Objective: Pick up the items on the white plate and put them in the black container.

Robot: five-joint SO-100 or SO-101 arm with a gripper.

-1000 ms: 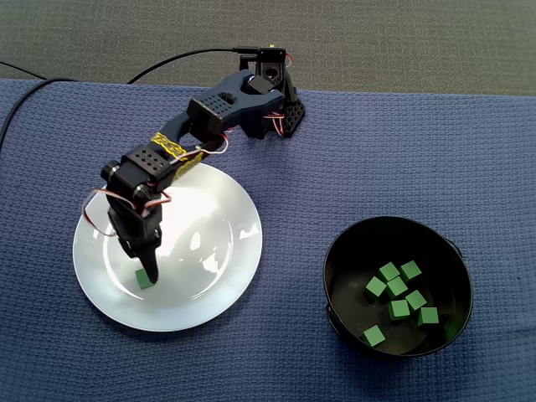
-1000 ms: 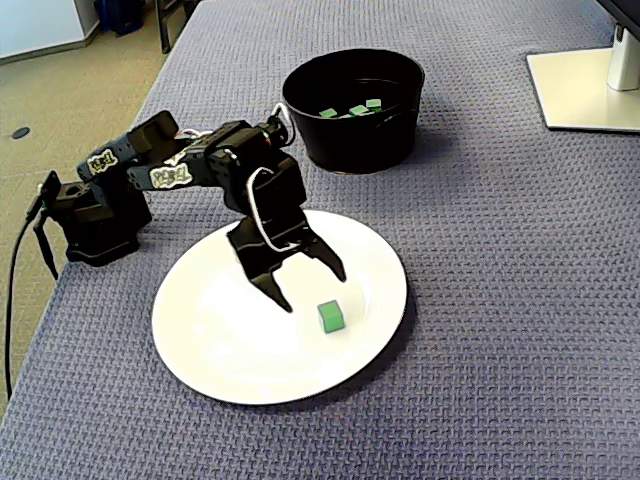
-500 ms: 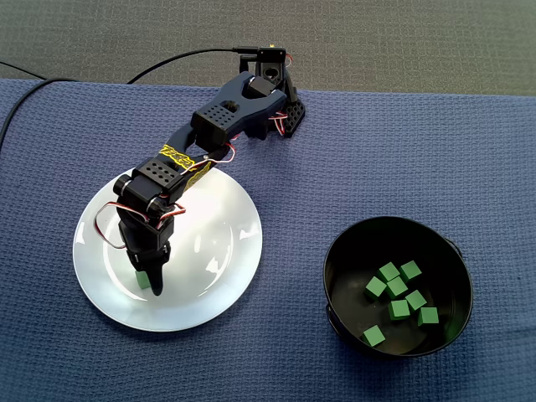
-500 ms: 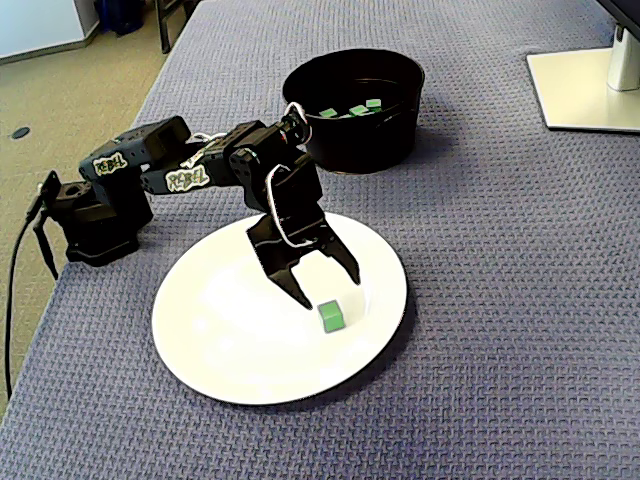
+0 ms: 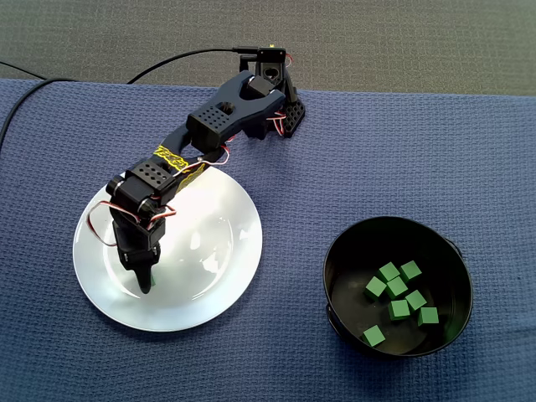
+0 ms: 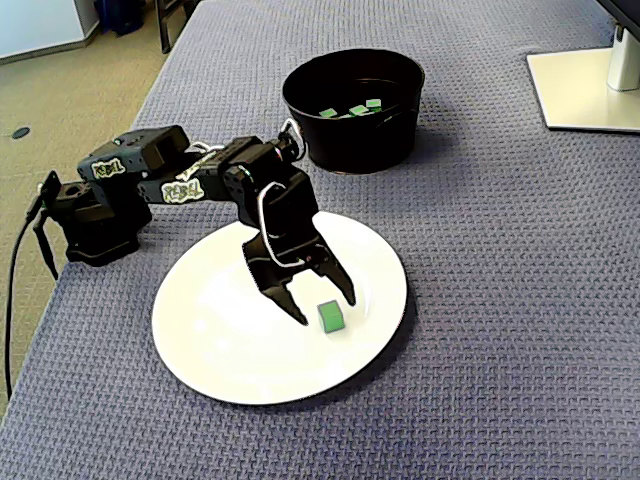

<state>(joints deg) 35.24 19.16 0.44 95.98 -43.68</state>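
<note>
one arm (image 5: 213, 121), one white plate (image 5: 226, 276), one black container (image 5: 352, 243), all on a bench covered in dark blue woven cloth (image 5: 402, 151). exactly one green cube (image 6: 331, 316) lies on the plate, toward the rim side that faces away from the arm's base in the low fixed view. from above, the wrist covers nearly all of that cube, so it is best read from the low side camera. the container holds eight loose green cubes (image 5: 397, 287) counted from above; only three of them clear the rim in the low view, where the container's wall (image 6: 350, 140) stands past the far edge of the plate. one white stand base (image 6: 585, 90) sits at the top right corner of that view.

the jaws are spread open and pointed down at the plate, gripping nothing. one finger (image 6: 292, 302) comes down just to the left of the cube and the other just to the right and slightly behind it, so the cube sits near the gap between the tips; whether either tip touches it cannot be told.

compared with a second ago, the arm has reached farther out over the plate and dropped lower: then the tips stood behind the cube, now they flank it. the cube itself has not shifted, and the count in the container is unchanged at eight.
</note>
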